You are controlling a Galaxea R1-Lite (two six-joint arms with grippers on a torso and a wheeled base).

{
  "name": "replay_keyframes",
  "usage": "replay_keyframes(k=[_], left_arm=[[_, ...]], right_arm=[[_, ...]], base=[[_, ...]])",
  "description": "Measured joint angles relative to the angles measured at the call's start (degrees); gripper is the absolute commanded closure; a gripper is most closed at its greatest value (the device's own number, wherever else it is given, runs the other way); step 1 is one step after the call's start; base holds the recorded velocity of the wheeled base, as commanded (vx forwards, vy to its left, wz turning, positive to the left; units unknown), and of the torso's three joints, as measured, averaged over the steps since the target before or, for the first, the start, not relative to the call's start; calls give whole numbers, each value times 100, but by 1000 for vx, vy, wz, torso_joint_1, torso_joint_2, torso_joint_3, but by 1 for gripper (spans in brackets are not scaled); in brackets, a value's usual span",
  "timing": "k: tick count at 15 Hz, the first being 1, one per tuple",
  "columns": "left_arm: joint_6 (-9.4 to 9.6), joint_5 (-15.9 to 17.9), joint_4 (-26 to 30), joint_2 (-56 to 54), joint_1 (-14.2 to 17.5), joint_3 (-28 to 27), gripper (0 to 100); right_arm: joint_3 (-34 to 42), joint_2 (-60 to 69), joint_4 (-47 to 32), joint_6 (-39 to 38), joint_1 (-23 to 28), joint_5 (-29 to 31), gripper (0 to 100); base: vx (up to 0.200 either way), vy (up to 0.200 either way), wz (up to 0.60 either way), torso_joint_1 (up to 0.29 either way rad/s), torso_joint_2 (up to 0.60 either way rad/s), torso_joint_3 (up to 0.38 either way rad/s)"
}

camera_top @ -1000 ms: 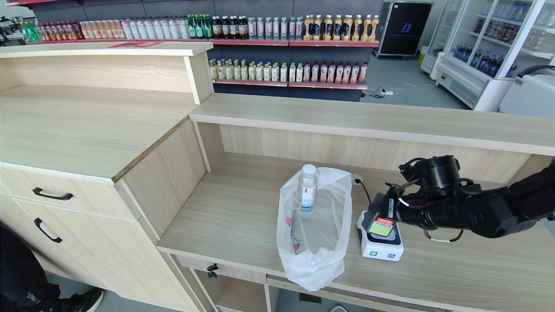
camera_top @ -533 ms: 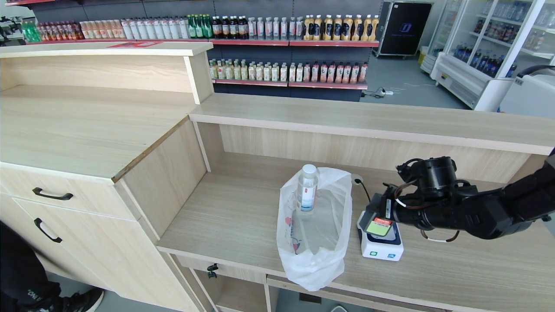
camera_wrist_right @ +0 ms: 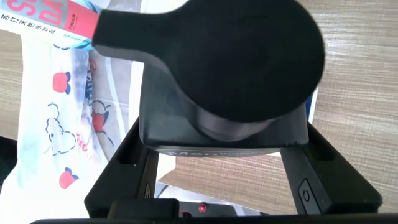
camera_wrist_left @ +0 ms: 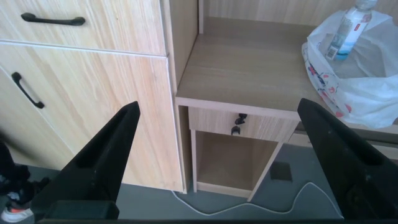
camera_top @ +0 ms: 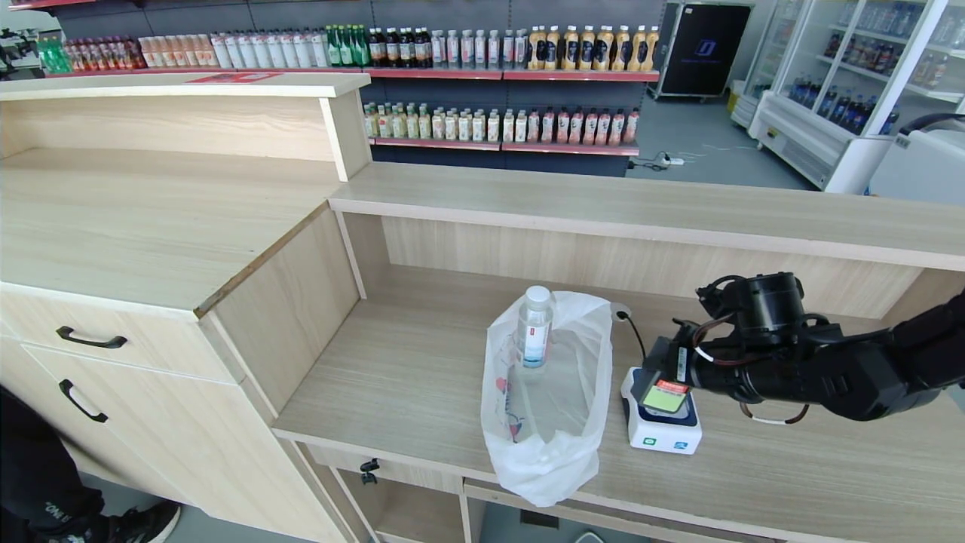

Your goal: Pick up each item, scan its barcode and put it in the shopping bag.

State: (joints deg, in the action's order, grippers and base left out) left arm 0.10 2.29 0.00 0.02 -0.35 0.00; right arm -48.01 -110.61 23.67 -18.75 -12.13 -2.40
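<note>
Shop shelves lined with rows of bottled drinks (camera_top: 452, 53) fill the background, with glass-door fridges (camera_top: 852, 75) off to the right. In front stands a light wood checkout counter (camera_top: 407, 377) with a raised ledge along its far side.

A thin white plastic shopping bag with red print (camera_top: 546, 445) sits open near the counter's front edge. A clear plastic water bottle with a white cap and pale label (camera_top: 535, 332) stands upright inside it, at the far end.

Just to the right of the bag sits a small white barcode scanner with a dark, sloping top (camera_top: 663, 437). Its black cable (camera_top: 633, 332) runs away toward the back wall of the counter.

The black right arm comes in from the right. The right hand (camera_top: 657, 375) pinches a black pump bottle with a green and red label (camera_top: 664, 397), held directly above the scanner's dark top and very close to it. Whether the pump bottle touches the scanner cannot be told. In the right wrist view the red and white printed label of the water bottle shows in the bag (camera_wrist_right: 56, 143).

The left hand (camera_wrist_left: 217, 109) is raised in front of the counter, its two black fingers (camera_wrist_left: 93, 168) spread wide with nothing between them. Beyond it are a locked drawer front (camera_wrist_left: 238, 123), the bag (camera_wrist_left: 360, 93) and the bottle (camera_wrist_left: 344, 31).
</note>
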Motion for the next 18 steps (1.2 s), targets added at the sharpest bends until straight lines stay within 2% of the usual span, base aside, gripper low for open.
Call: replay_keyframes(k=[4, 7, 9, 13, 18], left_arm=[[-2, 0, 0, 0, 0, 0, 0], [0, 0, 0, 0, 0, 0, 0], [0, 0, 0, 0, 0, 0, 0], [0, 0, 0, 0, 5, -2, 0], [0, 0, 2, 0, -2, 0, 0]], right_arm=[[352, 1041, -345, 80, 102, 533, 100], [656, 2235, -1062, 611, 332, 1184, 100], [824, 2899, -1358, 830, 557, 1254, 100], [906, 3290, -1301, 918, 673, 1269, 100], [964, 2761, -714, 1270, 98, 1261, 100]], base=[[0, 0, 0, 0, 0, 0], [0, 0, 0, 0, 0, 0], [0, 0, 600, 5, 2, 0], [0, 0, 600, 1, 1, 7], [0, 0, 0, 0, 0, 0]])
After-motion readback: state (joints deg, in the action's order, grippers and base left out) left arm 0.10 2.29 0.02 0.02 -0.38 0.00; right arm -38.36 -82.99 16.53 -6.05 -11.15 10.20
